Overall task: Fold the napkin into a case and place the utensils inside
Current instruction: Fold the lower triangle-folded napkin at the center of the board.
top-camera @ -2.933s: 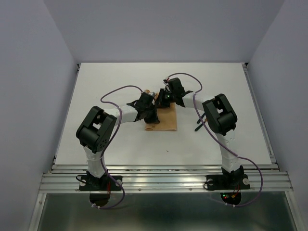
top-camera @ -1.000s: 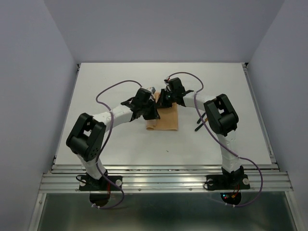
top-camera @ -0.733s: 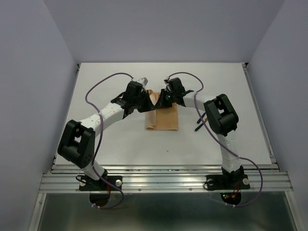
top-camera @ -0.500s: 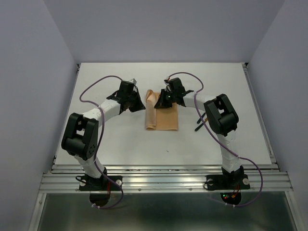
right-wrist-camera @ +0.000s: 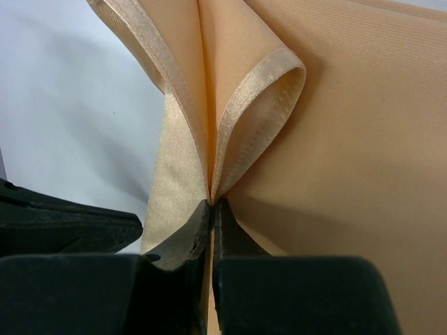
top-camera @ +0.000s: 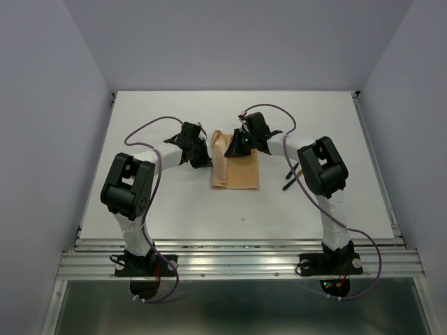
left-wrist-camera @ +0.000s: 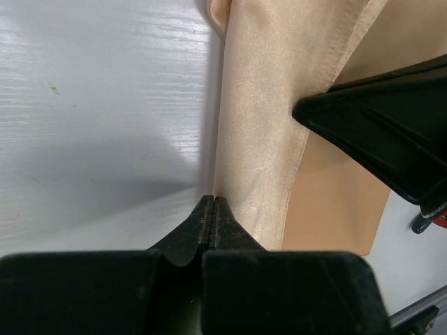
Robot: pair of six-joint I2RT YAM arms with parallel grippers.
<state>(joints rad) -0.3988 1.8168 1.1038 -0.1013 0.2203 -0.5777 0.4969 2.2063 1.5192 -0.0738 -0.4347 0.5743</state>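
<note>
The peach-orange napkin lies folded as a narrow rectangle in mid-table, with a paler strip along its left side. At the far end, my right gripper is shut on a raised pleat of the napkin, and cloth shows between its jaws. My left gripper is shut with nothing between the jaws, its tips resting at the strip's left edge. From above, the left gripper and right gripper flank the napkin's far left corner. The utensils show only as thin dark handles right of the napkin, partly behind the right arm.
Purple cables loop above both forearms. The right arm's elbow stands well right of the napkin, beyond the utensils. The white table ends at a metal rail in front, and grey walls close in both sides.
My left gripper came off the napkin, swung out to the left, then returned to the napkin's left edge. The paler left strip now lies exposed. The right gripper kept still, holding the pleat.
</note>
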